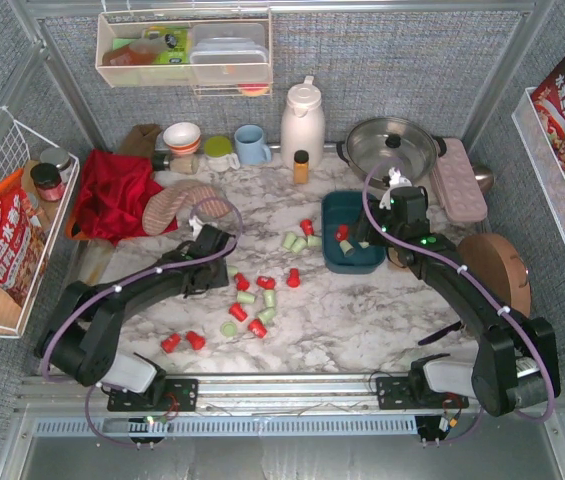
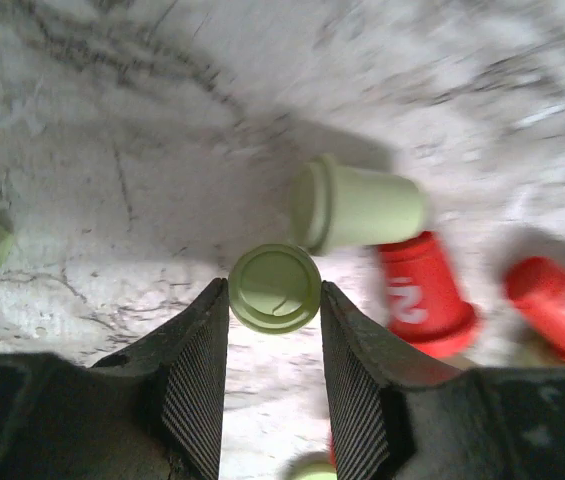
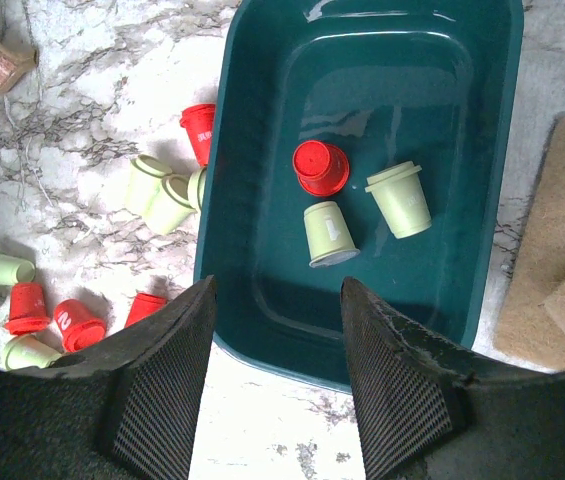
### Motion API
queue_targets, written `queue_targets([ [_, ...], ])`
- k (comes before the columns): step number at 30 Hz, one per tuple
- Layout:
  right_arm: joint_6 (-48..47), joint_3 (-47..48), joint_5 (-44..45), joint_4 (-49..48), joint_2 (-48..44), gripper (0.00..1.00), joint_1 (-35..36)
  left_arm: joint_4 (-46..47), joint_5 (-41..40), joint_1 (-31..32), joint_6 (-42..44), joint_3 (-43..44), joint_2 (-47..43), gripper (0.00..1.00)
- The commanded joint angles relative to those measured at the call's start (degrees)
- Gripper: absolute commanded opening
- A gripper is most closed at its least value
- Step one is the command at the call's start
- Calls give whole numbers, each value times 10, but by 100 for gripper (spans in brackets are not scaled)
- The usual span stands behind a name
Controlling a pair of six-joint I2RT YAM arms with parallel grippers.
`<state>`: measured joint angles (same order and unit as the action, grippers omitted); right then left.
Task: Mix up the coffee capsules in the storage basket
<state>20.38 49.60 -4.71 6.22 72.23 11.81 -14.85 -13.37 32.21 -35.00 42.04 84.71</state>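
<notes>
The dark teal storage basket [image 1: 334,208] [image 3: 482,150] holds one red capsule [image 3: 321,167] and two mint green capsules [image 3: 329,233]. Several red and green capsules lie loose on the marble table [image 1: 262,305], with some against the basket's left wall [image 3: 167,190]. My left gripper [image 1: 224,264] [image 2: 274,296] is shut on a mint green capsule [image 2: 274,287], held end-on at its fingertips just over the table. Another green capsule [image 2: 357,207] and a red one [image 2: 424,295] lie just beyond it. My right gripper [image 1: 365,238] [image 3: 277,292] is open and empty above the basket.
A white thermos [image 1: 302,120], an amber bottle [image 1: 301,167], a blue mug [image 1: 252,145] and a pan [image 1: 392,148] stand at the back. A pink tray [image 1: 459,180] and a round brown board [image 1: 499,272] lie right of the basket. A red cloth [image 1: 112,192] lies at the left.
</notes>
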Motion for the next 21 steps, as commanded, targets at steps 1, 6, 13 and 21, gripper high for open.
queue_targets([
  [1,-2,8,0,-4,0,57,0,-5,23,12,-1,44,-38,44],
  [6,-2,7,1,-3,-2,57,0,47,73,54,20,104,-58,44],
  [13,-1,3,-50,-26,-8,57,0,172,154,96,75,131,-39,44],
  [21,25,31,-210,-39,12,57,0,364,206,149,203,143,20,49],
])
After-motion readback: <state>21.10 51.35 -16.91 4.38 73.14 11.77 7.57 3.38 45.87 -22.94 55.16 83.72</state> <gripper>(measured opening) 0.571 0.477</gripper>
